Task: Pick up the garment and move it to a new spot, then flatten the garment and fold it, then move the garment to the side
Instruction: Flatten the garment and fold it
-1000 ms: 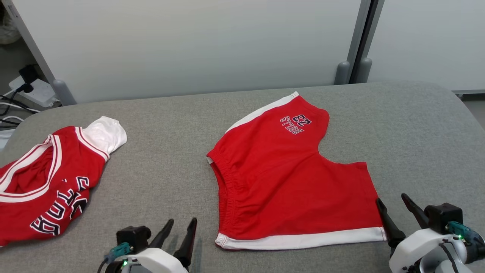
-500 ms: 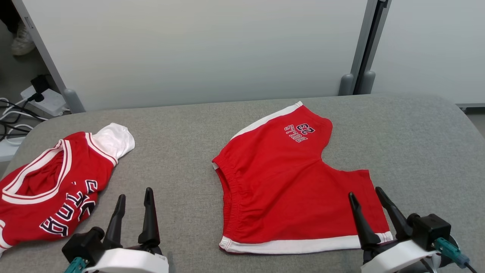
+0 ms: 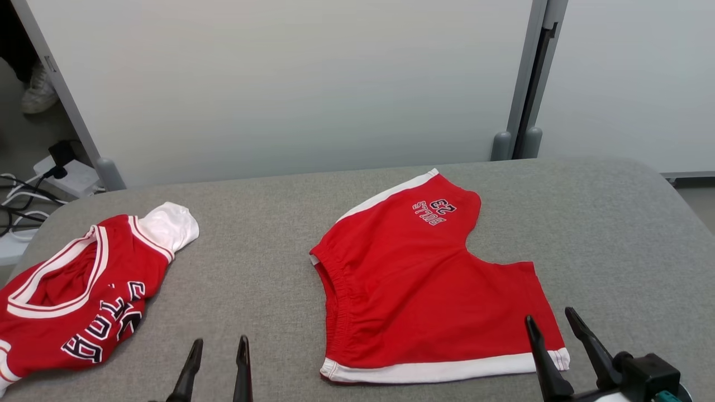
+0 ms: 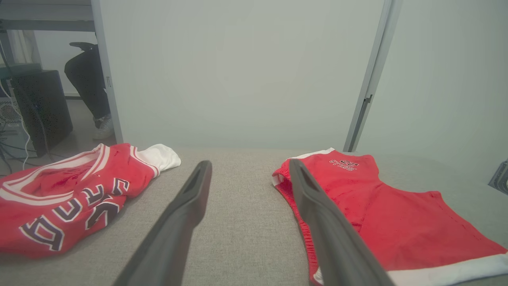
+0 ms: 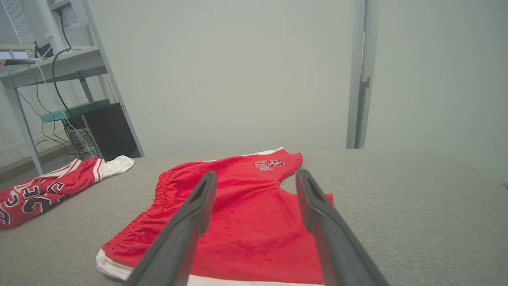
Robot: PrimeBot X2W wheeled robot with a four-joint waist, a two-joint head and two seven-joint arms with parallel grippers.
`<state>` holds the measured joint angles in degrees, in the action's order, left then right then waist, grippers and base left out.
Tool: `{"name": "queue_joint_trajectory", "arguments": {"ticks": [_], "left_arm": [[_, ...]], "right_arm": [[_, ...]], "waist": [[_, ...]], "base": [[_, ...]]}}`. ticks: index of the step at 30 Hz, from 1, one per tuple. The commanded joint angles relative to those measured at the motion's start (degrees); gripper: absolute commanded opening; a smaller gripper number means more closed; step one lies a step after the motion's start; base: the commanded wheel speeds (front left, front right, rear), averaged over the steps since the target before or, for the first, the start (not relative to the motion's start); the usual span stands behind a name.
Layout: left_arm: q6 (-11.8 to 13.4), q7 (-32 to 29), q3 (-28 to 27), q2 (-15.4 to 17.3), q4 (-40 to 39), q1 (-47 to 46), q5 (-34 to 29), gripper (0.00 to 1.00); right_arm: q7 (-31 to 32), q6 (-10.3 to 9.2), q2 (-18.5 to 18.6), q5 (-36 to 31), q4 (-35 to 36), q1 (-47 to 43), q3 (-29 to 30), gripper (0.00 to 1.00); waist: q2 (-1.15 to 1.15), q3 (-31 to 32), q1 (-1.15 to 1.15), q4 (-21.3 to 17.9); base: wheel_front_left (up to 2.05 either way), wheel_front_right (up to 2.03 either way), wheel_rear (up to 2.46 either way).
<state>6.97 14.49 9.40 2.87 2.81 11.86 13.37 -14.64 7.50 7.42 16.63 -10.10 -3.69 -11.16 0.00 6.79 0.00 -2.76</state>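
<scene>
1. Since half a second before, the head camera had tilted, so the whole view shifted. Measured against the shorts [image 3: 424, 290], both grippers had drawn back toward the robot. The left gripper [image 3: 219, 340] had drawn back further, with just its finger ends above the bottom edge.
2. Left gripper: fingers spread wide, nothing between them, nothing held. Bare grey table [image 3: 257, 251] lay ahead between the fingers.
3. Shorts: red, white trim, spread flat on the table. They lay ahead and to the right of the left gripper, elastic waistband on the side nearest it, not touching.
4. Right gripper [image 3: 548, 315]: fingers likewise spread wide and empty. The tips stood over the nearer leg of the shorts, by the right end of the white hem. Contact with the cloth could not be told.
5. Right wrist view: shorts ahead of and below the fingers, number print on the far leg beyond the tips.
6. Jersey [image 3: 72, 301]: red, crumpled, ahead and to the left of the left gripper, well apart from the shorts.
</scene>
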Motion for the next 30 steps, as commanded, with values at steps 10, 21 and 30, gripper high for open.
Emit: {"name": "queue_joint_trajectory", "arguments": {"ticks": [10, 21, 30], "left_arm": [[0.2, 0.5, -1.9, 0.0, 1.3, -0.3, 2.2, 1.00], [-0.3, 0.5, -1.6, 0.0, 2.2, -0.6, 2.1, 1.00], [-0.6, 0.5, -1.7, 0.0, 2.6, -0.8, 2.1, 1.00]], "right_arm": [[-0.4, -0.01, 0.8, -0.5, 0.8, -0.9, -0.2, 1.00], [-0.4, -0.01, 0.9, -0.3, 1.1, -1.3, -0.4, 1.00], [-0.4, -0.01, 1.1, 0.0, 1.0, -1.4, -0.8, 1.00]], "waist": [[0.00, 1.1, 0.00, -0.7], [0.00, 1.0, 0.00, -0.7], [0.00, 1.0, 0.00, -0.5]], "base": [[0.00, 0.00, 0.00], [0.00, 0.00, 0.00], [0.00, 0.00, 0.00]]}}
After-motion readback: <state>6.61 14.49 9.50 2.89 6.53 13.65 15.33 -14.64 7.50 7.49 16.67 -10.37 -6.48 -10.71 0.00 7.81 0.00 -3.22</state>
